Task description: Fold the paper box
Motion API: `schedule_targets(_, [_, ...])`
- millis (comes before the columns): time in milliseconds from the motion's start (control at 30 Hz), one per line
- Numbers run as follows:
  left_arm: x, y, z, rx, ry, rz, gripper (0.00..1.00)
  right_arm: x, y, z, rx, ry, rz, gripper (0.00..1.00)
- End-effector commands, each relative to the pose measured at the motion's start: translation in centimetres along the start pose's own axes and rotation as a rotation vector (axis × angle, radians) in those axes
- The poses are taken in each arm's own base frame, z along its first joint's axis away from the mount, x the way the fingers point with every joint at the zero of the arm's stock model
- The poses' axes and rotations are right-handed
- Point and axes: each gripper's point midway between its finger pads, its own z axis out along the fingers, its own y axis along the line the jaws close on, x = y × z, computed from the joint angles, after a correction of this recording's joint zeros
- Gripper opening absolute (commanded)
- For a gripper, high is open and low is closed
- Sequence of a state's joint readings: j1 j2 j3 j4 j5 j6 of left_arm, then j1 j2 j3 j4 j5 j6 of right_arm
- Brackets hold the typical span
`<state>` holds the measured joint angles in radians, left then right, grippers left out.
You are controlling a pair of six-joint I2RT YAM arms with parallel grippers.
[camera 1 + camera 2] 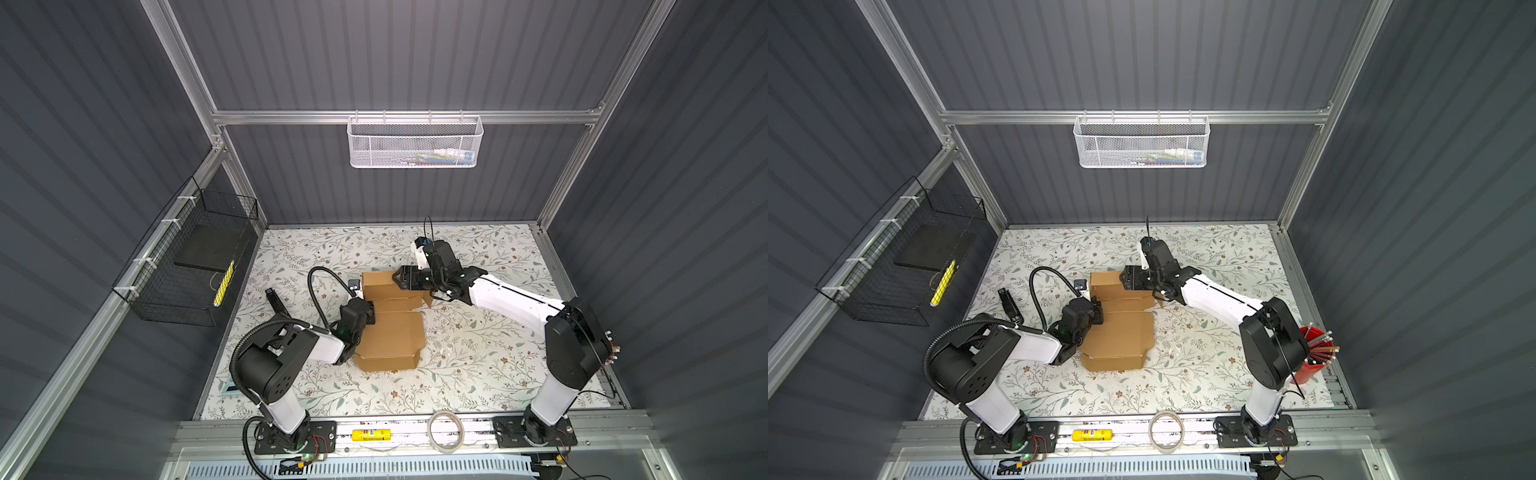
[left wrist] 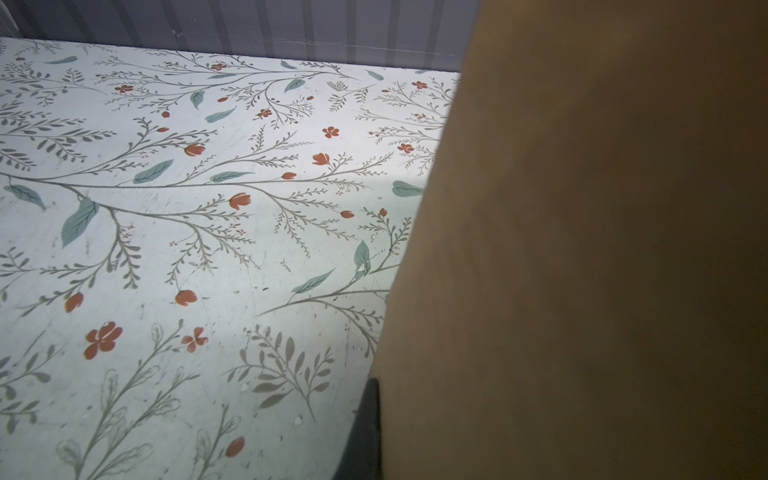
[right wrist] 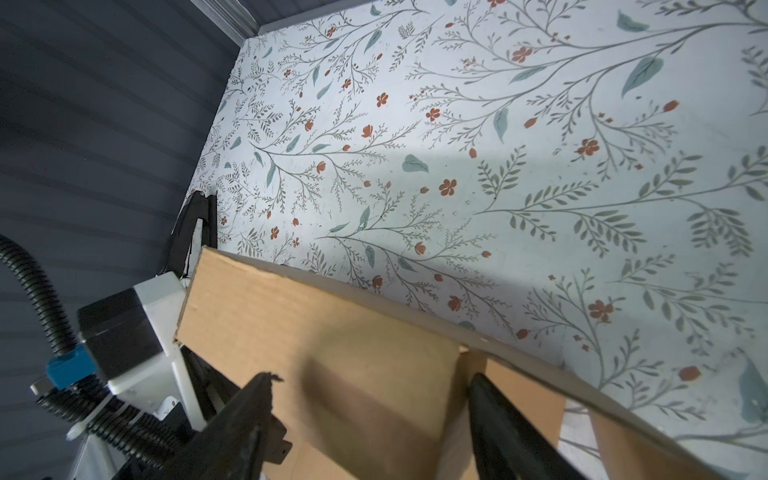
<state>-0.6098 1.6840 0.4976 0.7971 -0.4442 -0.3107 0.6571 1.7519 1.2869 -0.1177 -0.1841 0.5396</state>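
Floral tabletop [image 1: 478, 257] carries the paper box [image 1: 390, 336], half folded, between both sets of fingers; we see the right gripper [image 1: 397, 277] spread wide, a raised box panel just beyond its fingers [image 3: 249, 419]; the left gripper [image 1: 368, 309] is pressed together beside the box's side wall; whether it pinches cardboard we cannot tell.

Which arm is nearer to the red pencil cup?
Right. The right arm has its elbow right beside the cup, partly covering it in a top view. The left arm is across the table, beyond the box.
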Motion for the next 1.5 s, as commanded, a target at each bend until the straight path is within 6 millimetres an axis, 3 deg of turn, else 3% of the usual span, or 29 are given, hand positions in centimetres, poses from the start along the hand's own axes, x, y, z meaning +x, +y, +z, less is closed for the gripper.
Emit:
schedule_targets(0, [0.7, -0.2, 0.0, 0.012, 0.025, 0.007, 0.00, -1.1, 1.3, 0.3, -0.058, -0.020, 0.014, 0.73])
schedule_targets(233, [0.7, -0.2, 0.1, 0.007, 0.030, -0.001, 0.00, -1.0, 1.3, 0.2, -0.054, -0.022, 0.021, 0.73])
schedule_targets(567, [0.7, 0.3, 0.1, -0.030, 0.056, -0.010, 0.00, 0.9, -1.3, -3.2, 0.056, -0.051, 0.001, 0.74])
schedule_targets(767, [0.5, 0.1, 0.3, -0.035, 0.085, -0.006, 0.00, 2.4, -2.1, -4.0, 0.061, -0.053, 0.019, 0.75])
schedule_targets(1067, [0.8, -0.5, 0.8, -0.035, 0.156, -0.009, 0.00, 3.7, -2.3, -2.3, 0.052, -0.022, 0.021, 0.75])
schedule_targets(1467, [0.7, -0.9, 0.8, -0.032, 0.197, -0.018, 0.00, 6.3, -5.5, -0.3, 0.155, -0.012, -0.015, 0.75])
